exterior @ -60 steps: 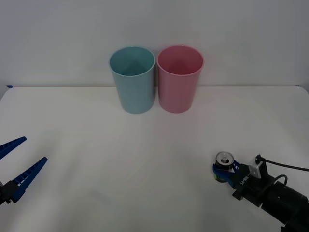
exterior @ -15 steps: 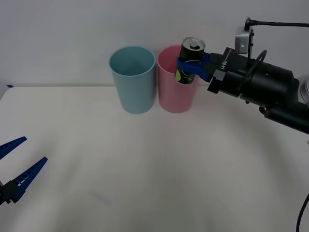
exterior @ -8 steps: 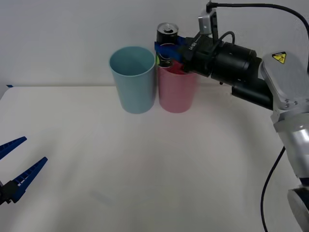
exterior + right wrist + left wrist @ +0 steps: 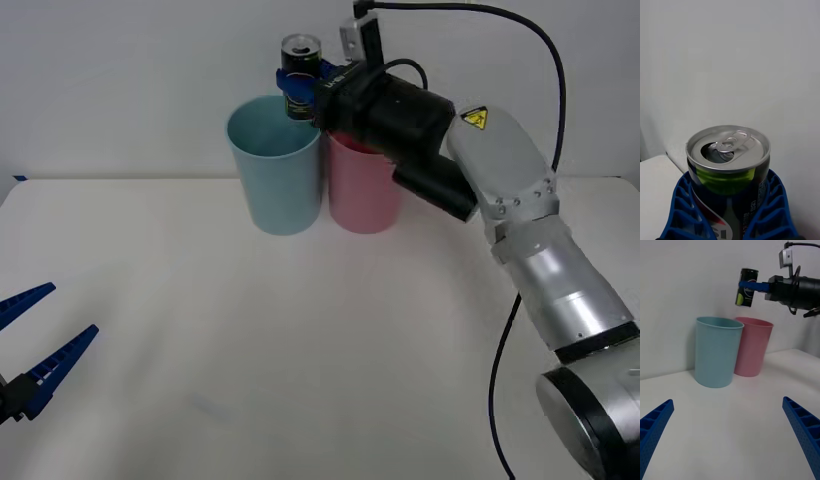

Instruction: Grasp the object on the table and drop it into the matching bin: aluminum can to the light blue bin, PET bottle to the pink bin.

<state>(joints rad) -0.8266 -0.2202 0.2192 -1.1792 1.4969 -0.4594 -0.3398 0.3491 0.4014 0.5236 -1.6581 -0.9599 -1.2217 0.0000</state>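
I'm seeing the lower half of the can hidden between the ribbed blue fingers of my right claw, and its label is mostly cut off; a yellow-green patch under the rim, part of a red-and-white logo and some white print are showing. The right claw is pinching that one small dark metal cylinder, upright, silver lid and pull-tab facing up, in the air above the far rim of the blue bin. Part of the pink bin is sitting behind my black wrist. I'm counting two bins, both tall tapered smooth plastic buckets with round rims, standing side by side and touching near the desk's far edge, blue on the left. My left claw is hovering spread wide over the near left corner, holding nothing.
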